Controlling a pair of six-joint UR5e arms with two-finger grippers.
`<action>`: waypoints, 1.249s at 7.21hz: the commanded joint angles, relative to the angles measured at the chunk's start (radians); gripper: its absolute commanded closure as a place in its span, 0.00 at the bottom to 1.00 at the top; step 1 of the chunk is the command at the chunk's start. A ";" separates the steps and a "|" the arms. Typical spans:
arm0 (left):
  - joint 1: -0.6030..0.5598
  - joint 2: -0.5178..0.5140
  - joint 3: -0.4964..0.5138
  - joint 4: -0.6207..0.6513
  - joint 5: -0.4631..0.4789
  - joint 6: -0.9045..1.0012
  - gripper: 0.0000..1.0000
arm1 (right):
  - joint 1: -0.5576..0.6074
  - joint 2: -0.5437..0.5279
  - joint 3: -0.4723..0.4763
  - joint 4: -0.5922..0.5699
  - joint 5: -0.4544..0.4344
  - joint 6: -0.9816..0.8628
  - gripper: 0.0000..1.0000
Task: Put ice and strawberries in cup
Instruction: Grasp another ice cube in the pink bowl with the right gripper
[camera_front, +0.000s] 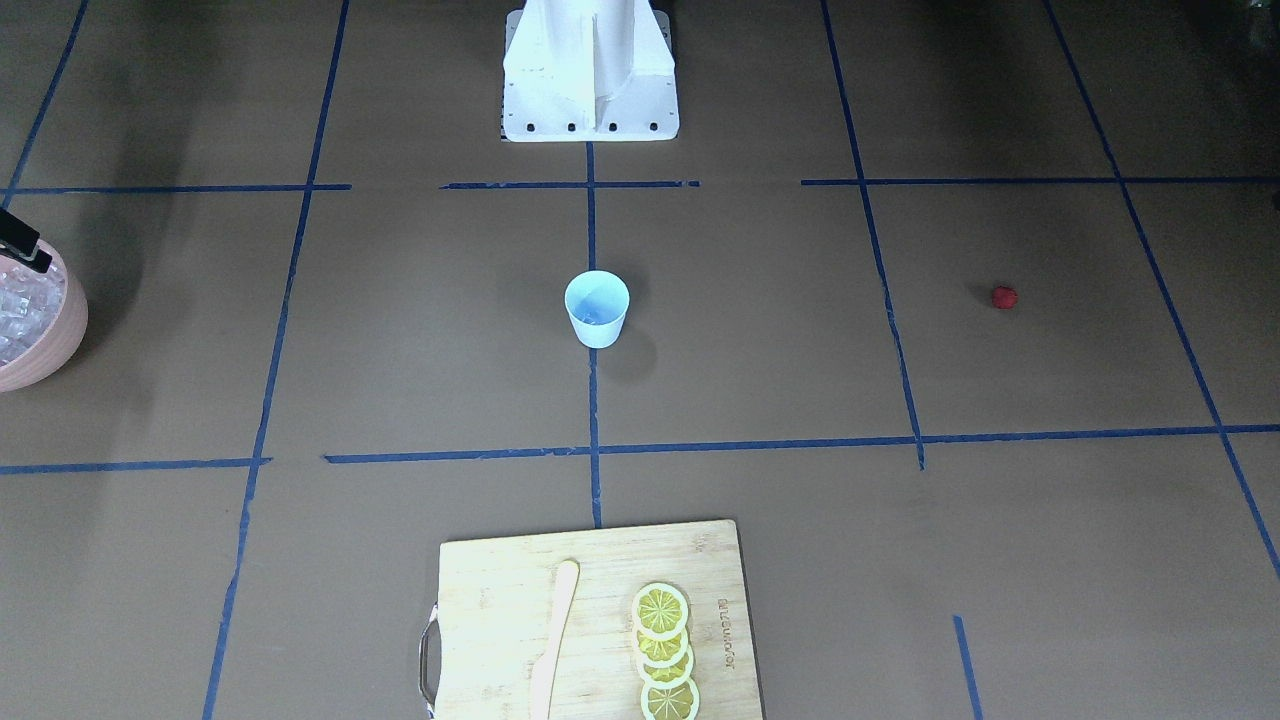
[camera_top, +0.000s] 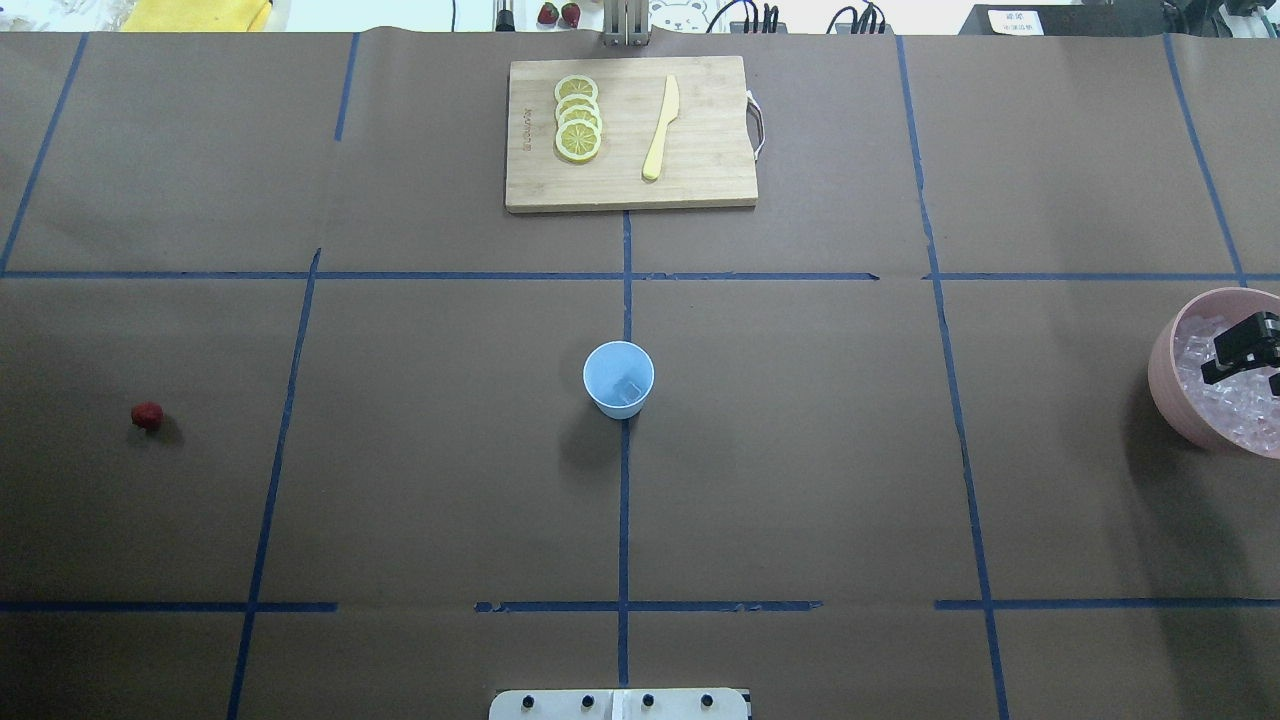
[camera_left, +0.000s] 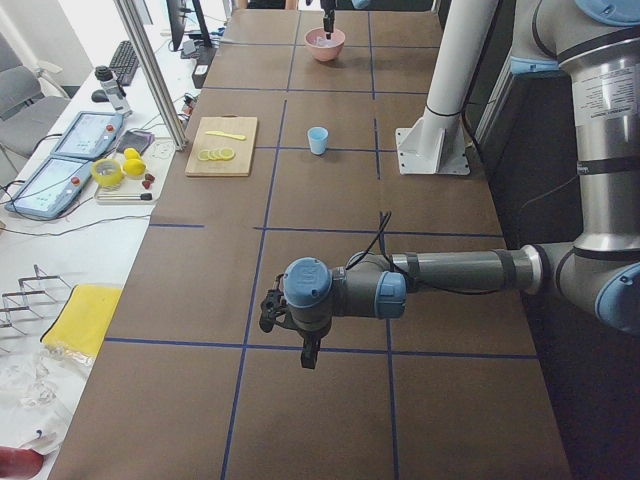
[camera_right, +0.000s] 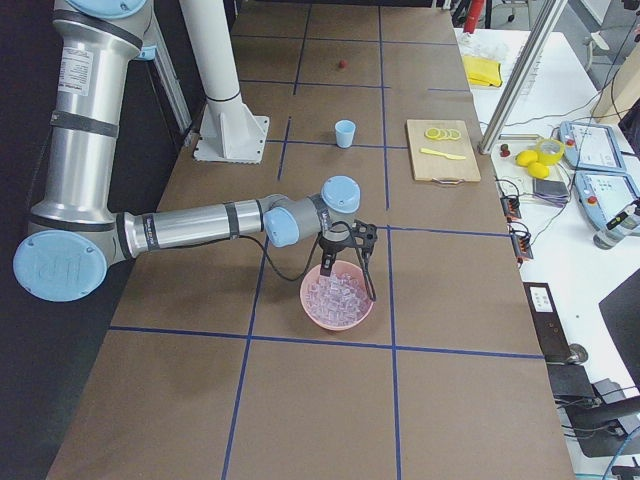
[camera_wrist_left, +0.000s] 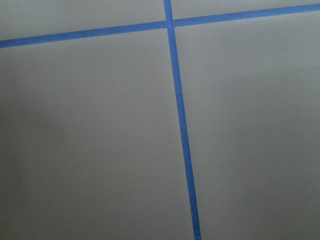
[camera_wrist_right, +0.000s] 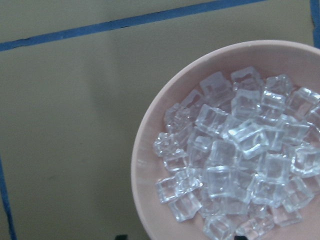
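Over at the right end of the worktop (camera_top: 400, 480), my right pincer (camera_right: 346, 280) hangs over the pink bowl (camera_wrist_right: 142, 150), fingers spread wide and gripping nothing. The ice (camera_wrist_right: 240, 150) is heaped in that bowl. At the centre the light-blue cup (camera_top: 618, 378) stands upright, with what looks like one cube inside. The strawberry (camera_top: 147, 416) lies alone, well off to the left. My left pincer (camera_left: 288, 338) hovers above bare worktop; I cannot tell its opening.
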 joint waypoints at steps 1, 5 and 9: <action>0.000 0.001 0.000 -0.004 0.000 0.000 0.00 | 0.015 0.025 -0.056 0.002 -0.030 -0.028 0.19; 0.000 0.009 -0.002 -0.016 0.000 0.000 0.00 | 0.013 0.041 -0.093 0.003 -0.030 -0.031 0.05; 0.000 0.009 0.000 -0.016 0.000 0.000 0.00 | 0.000 0.042 -0.119 0.003 -0.045 -0.031 0.07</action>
